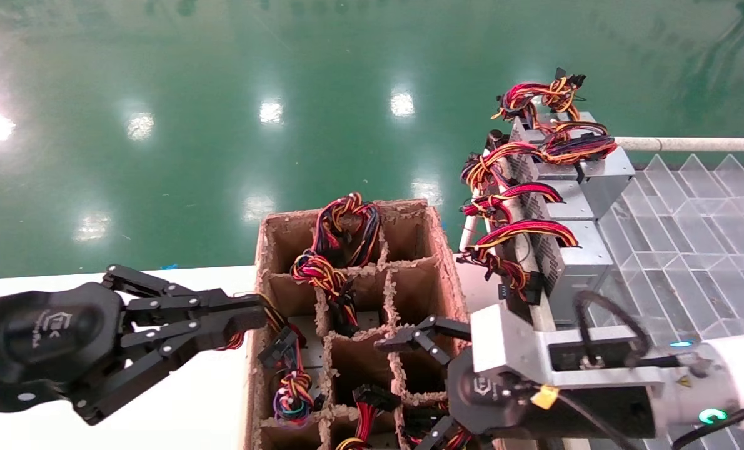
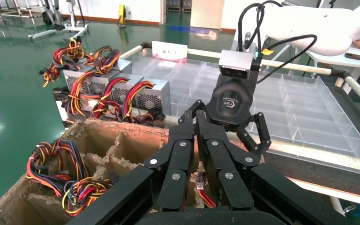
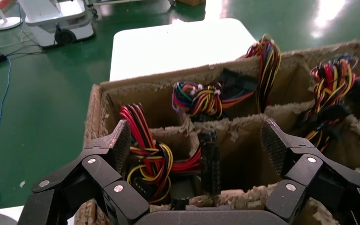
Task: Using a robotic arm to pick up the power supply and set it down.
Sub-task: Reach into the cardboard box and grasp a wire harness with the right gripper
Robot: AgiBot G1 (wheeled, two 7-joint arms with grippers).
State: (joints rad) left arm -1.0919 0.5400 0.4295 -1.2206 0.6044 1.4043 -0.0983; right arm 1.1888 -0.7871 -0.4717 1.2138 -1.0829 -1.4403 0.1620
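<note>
Right gripper poised over the carton's near compartments

The right gripper (image 3: 194, 145), fingers spread wide and empty, hangs above a power supply (image 3: 157, 161) sunk in the cardboard carton (image 1: 437, 240), probably straight below. The left gripper (image 1: 247, 319), at the carton's left edge, looks nearly closed around nothing.

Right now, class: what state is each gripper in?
Left gripper: shut, empty, at the carton's edge.
Right gripper: open, empty, over the carton.
</note>
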